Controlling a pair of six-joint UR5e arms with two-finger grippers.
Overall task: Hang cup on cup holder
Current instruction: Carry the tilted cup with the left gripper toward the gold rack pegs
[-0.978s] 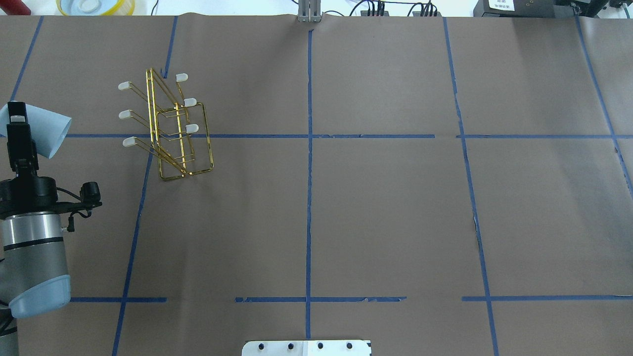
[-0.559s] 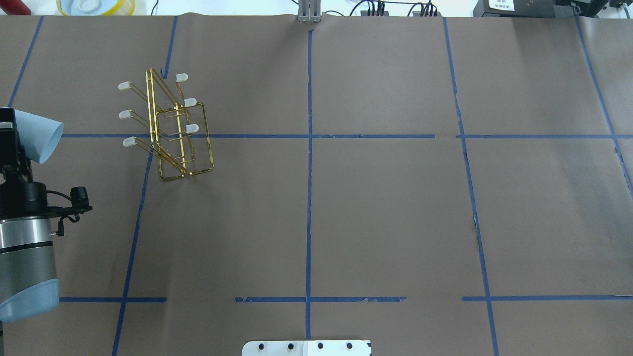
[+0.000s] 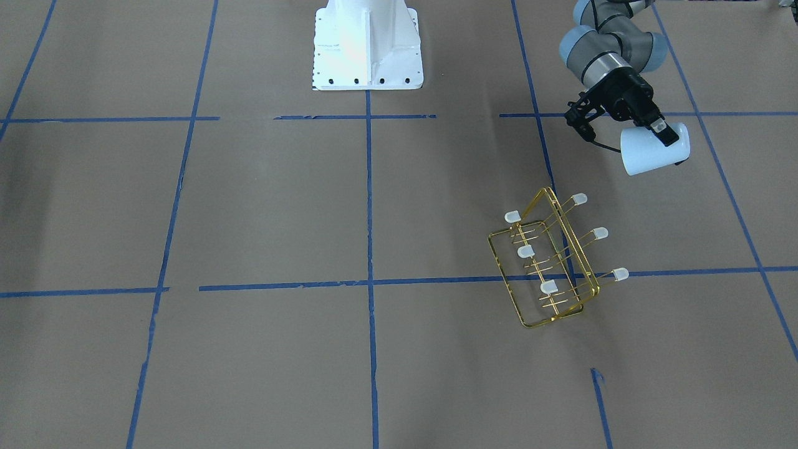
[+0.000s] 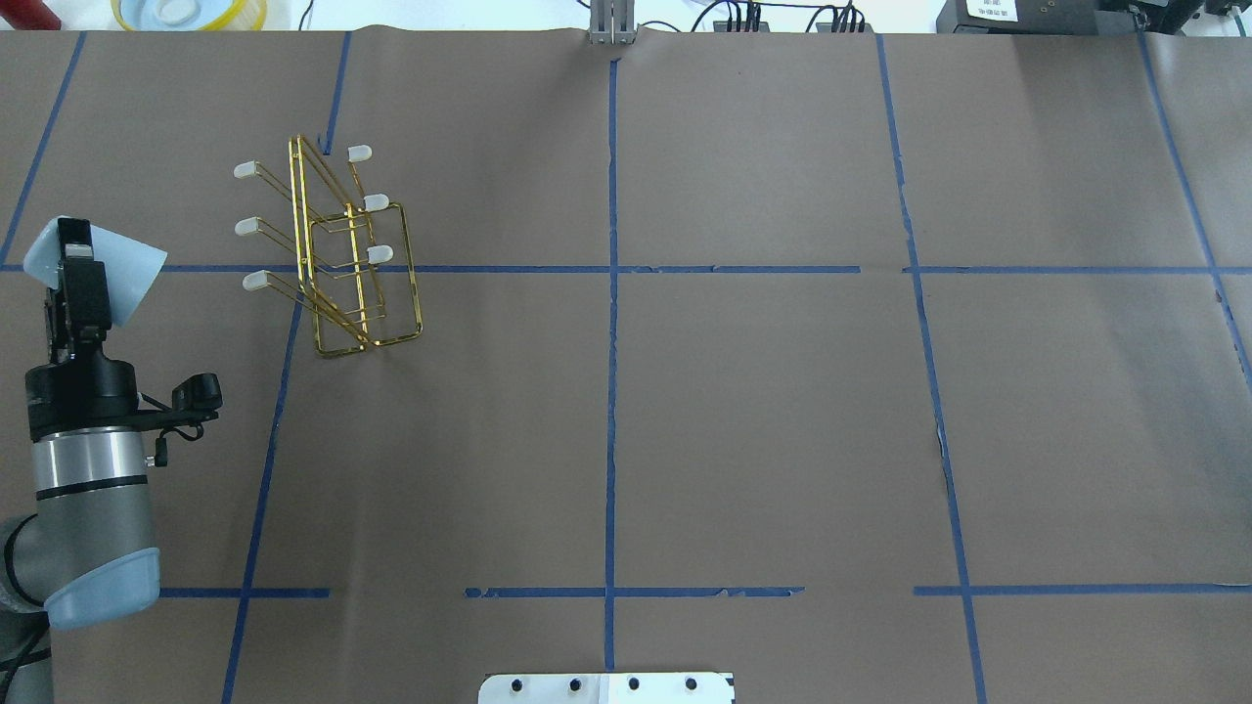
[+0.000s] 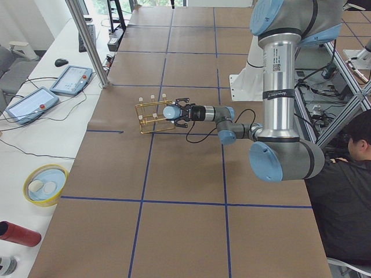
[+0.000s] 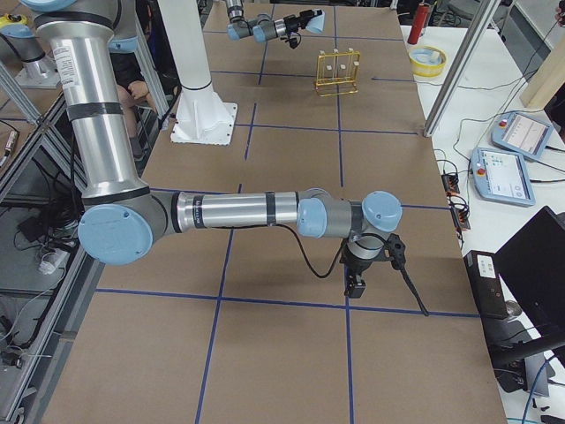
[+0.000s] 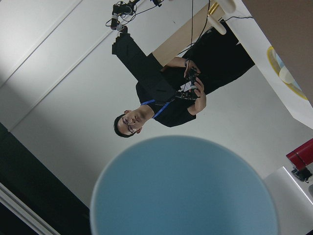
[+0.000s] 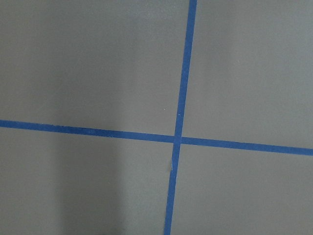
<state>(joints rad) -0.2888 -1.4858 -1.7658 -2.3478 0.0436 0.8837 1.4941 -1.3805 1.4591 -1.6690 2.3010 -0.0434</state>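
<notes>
Cup (image 4: 132, 279) hangs in the air over the left end of the surface (image 4: 685, 391), tipped on its side, its wall pinched by the left hand (image 4: 76, 256). Its wider end faces the rack (image 4: 358, 269), probably so the mouth can slide over one of the capped prongs (image 4: 249, 227) that point its way. Cup and rack are near but apart. Well away, the right hand (image 6: 352, 287) hangs low over the surface, seemingly kept clear; I cannot tell whether it is wide or narrow.
</notes>
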